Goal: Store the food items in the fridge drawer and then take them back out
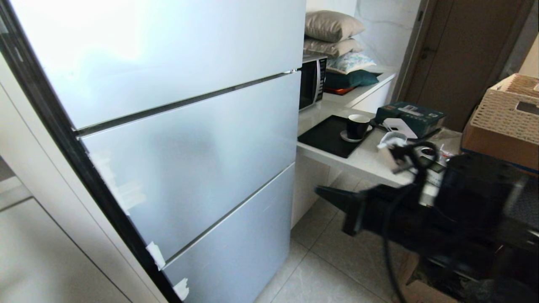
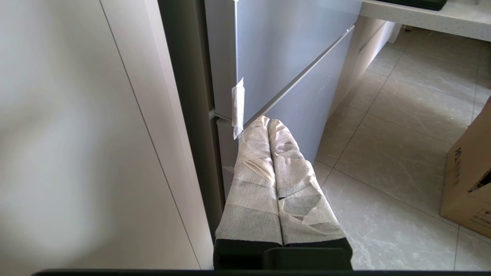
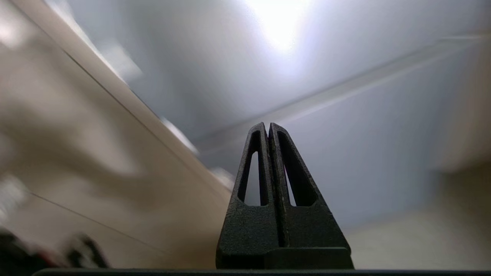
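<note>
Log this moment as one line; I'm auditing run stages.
fridge: all fronts closed | food: none in view | right pincer: shut, empty, aimed at fridge | left pincer: shut, empty, near lower fridge seam

To my right, a white countertop (image 1: 362,158) carries a black tray (image 1: 326,136), a dark cup (image 1: 358,126) on a saucer, a teal box (image 1: 410,113) and a microwave (image 1: 312,82). A cardboard box (image 2: 470,176) stands on the tiled floor (image 2: 395,153).
</note>
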Robot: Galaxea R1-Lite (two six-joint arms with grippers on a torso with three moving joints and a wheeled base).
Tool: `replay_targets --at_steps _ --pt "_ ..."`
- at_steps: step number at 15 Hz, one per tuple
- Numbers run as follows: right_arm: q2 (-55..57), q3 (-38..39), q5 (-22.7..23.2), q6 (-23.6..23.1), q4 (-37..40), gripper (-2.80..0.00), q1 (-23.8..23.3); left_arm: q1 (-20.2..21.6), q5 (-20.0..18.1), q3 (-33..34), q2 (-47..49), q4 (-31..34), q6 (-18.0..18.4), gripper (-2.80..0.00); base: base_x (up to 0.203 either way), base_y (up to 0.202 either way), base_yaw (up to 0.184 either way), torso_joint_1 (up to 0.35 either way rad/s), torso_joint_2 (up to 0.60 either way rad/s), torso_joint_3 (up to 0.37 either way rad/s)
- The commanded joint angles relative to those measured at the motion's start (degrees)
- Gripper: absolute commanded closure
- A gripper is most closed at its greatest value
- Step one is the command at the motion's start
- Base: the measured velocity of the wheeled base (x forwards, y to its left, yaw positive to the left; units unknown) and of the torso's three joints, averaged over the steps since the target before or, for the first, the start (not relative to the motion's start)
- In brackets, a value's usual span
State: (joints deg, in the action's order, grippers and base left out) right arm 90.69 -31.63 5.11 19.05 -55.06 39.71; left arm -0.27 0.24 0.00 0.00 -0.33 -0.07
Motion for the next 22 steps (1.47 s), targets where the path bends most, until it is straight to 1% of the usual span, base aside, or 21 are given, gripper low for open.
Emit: replay_targets --at_steps 1,2,3,5,6,7,8,9,10,11,13,15,17,20,22 --pt "-23.48 14.13 -1.94 -6.02 1.79 0.00 -3.31 0.00 0.02 0.00 0.09 -0.02 -0.01 0.00 0.000 0.000 0.000 0.000 0.00 0.000" --pt "-30.88 18.35 -2.86 -8.50 4.77 0.00 -6.81 0.00 0.02 0.00 0.09 -0.02 -0.01 0.00 0.000 0.000 0.000 0.000 0.00 0.000" --pt "-38.43 21.38 -2.97 -10.60 9.15 0.00 -11.45 0.00 0.02 0.00 0.09 -0.02 -0.01 0.00 0.000 0.000 0.000 0.000 0.00 0.000" --pt "-52.28 25.94 -0.96 -13.60 19.69 0.00 -21.87 0.00 0.02 0.00 0.09 -0.02 -0.01 0.00 0.000 0.000 0.000 0.000 0.00 0.000" --pt "-58.49 27.49 0.01 -14.54 25.88 0.00 -26.23 0.00 0.01 0.00 0.09 -0.02 -0.01 0.00 0.000 0.000 0.000 0.000 0.00 0.000" --pt "-64.64 28.67 0.69 -15.51 32.88 0.00 -29.60 0.00 0.02 0.00 0.09 -0.02 -0.01 0.00 0.000 0.000 0.000 0.000 0.00 0.000" --pt "-69.87 29.37 0.82 -16.40 39.34 0.00 -32.00 0.00 -0.04 0.00 0.09 -0.02 -0.01 0.00 0.000 0.000 0.000 0.000 0.00 0.000" --pt "-74.50 30.02 -0.26 -17.41 45.00 0.00 -34.11 0.00 0.02 0.00 0.09 -0.02 -0.01 0.00 0.000 0.000 0.000 0.000 0.00 0.000" --pt "-77.89 30.75 -2.45 -19.37 49.32 0.00 -36.18 0.00 0.02 0.00 0.09 -0.02 -0.01 0.00 0.000 0.000 0.000 0.000 0.00 0.000" --pt "-80.80 31.12 -3.55 -22.00 52.00 0.00 -37.35 0.00 0.02 0.00 0.09 -0.02 -0.01 0.00 0.000 0.000 0.000 0.000 0.00 0.000" --pt "-88.16 31.34 -3.02 -25.95 54.35 0.00 -38.57 0.00 0.02 0.00 0.09 -0.02 -0.01 0.00 0.000 0.000 0.000 0.000 0.00 0.000" --pt "-90.91 31.56 -2.13 -27.70 54.82 0.00 -39.12 0.00 0.02 0.00 0.09 -0.02 -0.01 0.00 0.000 0.000 0.000 0.000 0.00 0.000" --pt "-90.61 31.63 -2.13 -26.60 55.41 0.00 -39.27 0.00 0.02 0.00 0.09 -0.02 -0.01 0.00 0.000 0.000 0.000 0.000 0.00 0.000" --pt "-90.61 31.54 -3.79 -24.50 55.33 0.00 -39.27 0.00 -0.01 0.00 0.09 -0.02 -0.01 0.00 0.000 0.000 0.000 0.000 0.00 0.000" --pt "-90.61 31.63 -3.62 -24.69 55.33 0.00 -39.27 0.00 0.02 0.00 0.09 -0.02 -0.01 0.00 0.000 0.000 0.000 0.000 0.00 0.000"
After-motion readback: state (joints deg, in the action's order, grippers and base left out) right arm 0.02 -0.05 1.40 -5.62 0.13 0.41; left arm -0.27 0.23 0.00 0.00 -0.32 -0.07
